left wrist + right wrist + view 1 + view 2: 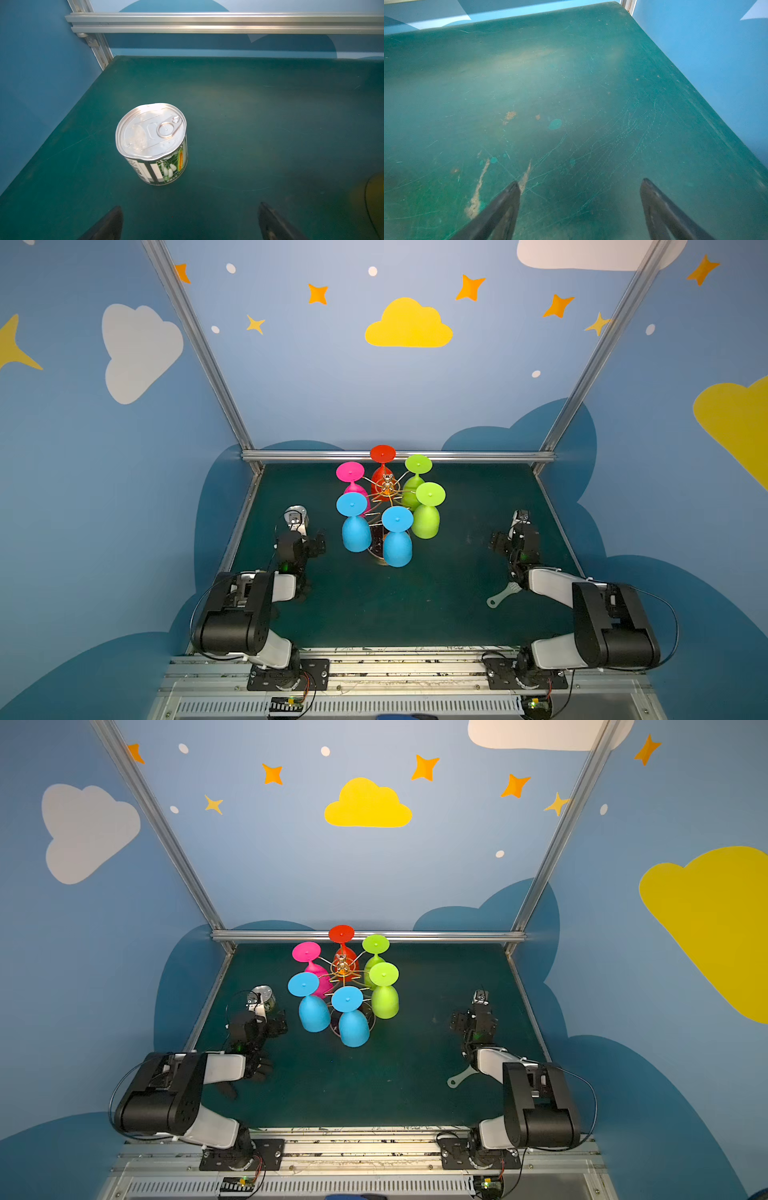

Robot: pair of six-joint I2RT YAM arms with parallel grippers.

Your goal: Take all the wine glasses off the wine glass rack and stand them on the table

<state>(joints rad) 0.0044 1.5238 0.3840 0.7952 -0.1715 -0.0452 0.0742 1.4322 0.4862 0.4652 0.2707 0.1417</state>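
The wine glass rack (386, 488) (341, 968), a gold wire stand on a round dark base, stands at the back middle of the green table in both top views. Several coloured wine glasses hang on it upside down: red (382, 466), pink (351, 479), two green (428, 510) and two blue (397, 537). My left gripper (190, 205) is open and empty, left of the rack. My right gripper (580, 181) is open over bare table, right of the rack. Neither touches a glass. The wrist views do not show the glasses, and only the left one shows a bit of the rack, at its lower right edge.
A tin can (151, 143) (296, 515) stands upright just ahead of the left gripper. A pale flat tool (500, 595) lies on the table (436, 605) by the right arm. Aluminium frame rails (399, 456) and blue walls enclose the back and sides.
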